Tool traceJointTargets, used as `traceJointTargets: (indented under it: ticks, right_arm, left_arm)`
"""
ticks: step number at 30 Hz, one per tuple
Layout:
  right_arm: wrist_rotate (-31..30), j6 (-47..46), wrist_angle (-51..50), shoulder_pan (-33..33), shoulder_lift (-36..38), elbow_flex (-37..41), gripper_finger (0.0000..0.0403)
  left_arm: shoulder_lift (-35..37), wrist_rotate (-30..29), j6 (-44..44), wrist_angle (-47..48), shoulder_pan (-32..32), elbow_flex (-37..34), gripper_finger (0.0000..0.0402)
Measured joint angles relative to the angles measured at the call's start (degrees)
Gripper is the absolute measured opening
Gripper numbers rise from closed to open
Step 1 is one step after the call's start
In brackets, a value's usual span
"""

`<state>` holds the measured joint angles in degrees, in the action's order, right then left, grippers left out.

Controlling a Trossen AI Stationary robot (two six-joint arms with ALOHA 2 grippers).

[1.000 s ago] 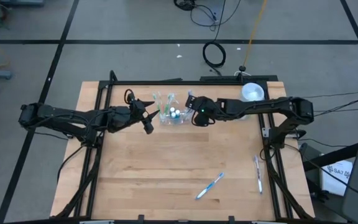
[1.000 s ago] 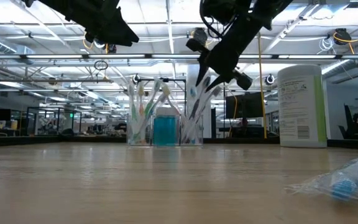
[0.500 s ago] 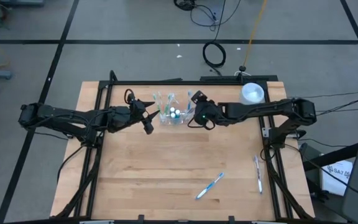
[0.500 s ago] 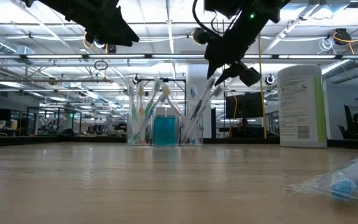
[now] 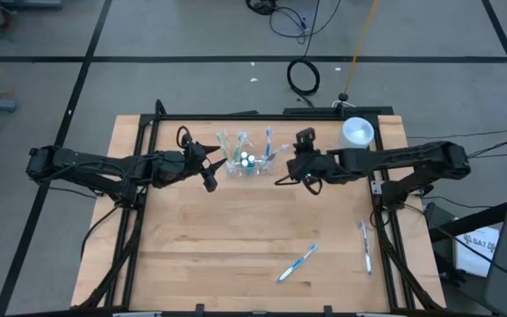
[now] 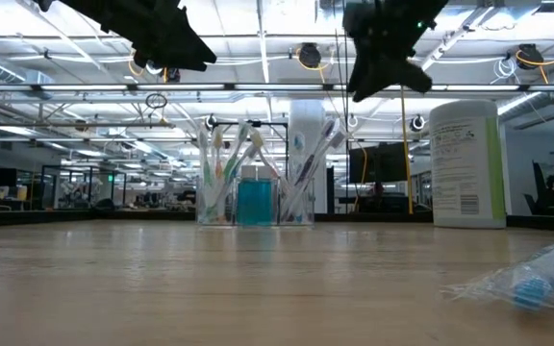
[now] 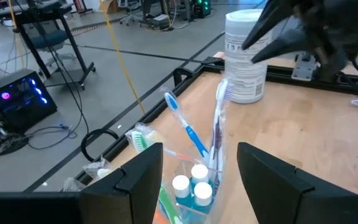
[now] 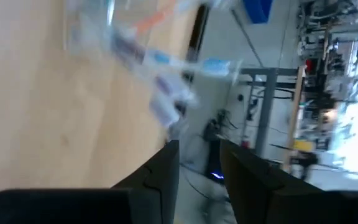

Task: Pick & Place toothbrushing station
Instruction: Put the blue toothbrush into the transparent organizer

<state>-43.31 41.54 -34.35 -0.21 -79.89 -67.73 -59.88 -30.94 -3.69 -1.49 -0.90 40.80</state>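
The right gripper, fingers slightly apart and empty, hangs just right of the clear plastic cup at the table's far edge. Thin toothbrushes stand upright in it, fanned outward, around teal tubes. The left gripper, spread wide, flanks its left side.

Clear cup holding toothbrushes and tubes sits at table's far edge between left gripper and right gripper, white container far right, two loose toothbrushes near front right.
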Motion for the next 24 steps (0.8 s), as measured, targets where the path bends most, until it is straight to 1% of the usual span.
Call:
traceJointTargets:
  ticks: [3, 6, 8, 10, 12, 14, 16, 18, 21, 24]
  right_arm:
    - [1.64, -6.57, -0.46, 2.25, 2.6, 0.42, 0.0107]
    - [1.67, -11.13, -0.02, 5.19, 4.5, 1.76, 0.0105]
    - [3.08, -13.59, -0.18, 7.21, 5.72, 3.4, 0.0103]
    - [8.15, -15.56, 0.62, 8.96, 6.98, 5.2, 0.0103]
    - [16.17, -17.78, 1.53, 10.38, 7.62, 7.62, 0.0105]
    - [23.18, -20.75, 6.64, 11.55, 7.82, 10.67, 0.0112]
    - [27.84, -24.98, 13.07, 12.8, 8.02, 14.51, 0.0123]
    - [31.45, -28.94, 21.63, 13.86, 8.03, 18.77, 0.0139]
    - [36.59, -35.03, 31.76, 15.45, 7.97, 25.76, 0.0167]
    - [39.9, -40.05, 42.17, 17.98, 7.97, 31.65, 0.019]
  left_arm:
    - [0.0, 0.06, -0.29, 0.04, -0.01, -0.01, 0.0214]
    - [0.0, 0.12, -1.01, 0.05, -0.01, -0.01, 0.0214]
    - [0.0, 0.24, -1.09, 0.0, -0.01, -0.02, 0.0214]
    - [0.0, 0.27, -1.11, 0.03, -0.01, -0.01, 0.0214]
    - [0.0, 0.27, -1.11, -0.01, -0.01, -0.01, 0.0214]
    - [0.0, 0.27, -1.16, 0.0, -0.01, 0.0, 0.0214]
    - [0.0, 0.27, -1.31, -0.03, -0.01, -0.01, 0.0214]
    - [0.0, 0.27, -1.33, -0.01, -0.01, 0.0, 0.0214]
    - [0.0, 0.27, -1.66, -0.05, -0.01, -0.02, 0.0214]
    - [0.0, 0.25, -2.7, -0.03, -0.01, 0.0, 0.0214]
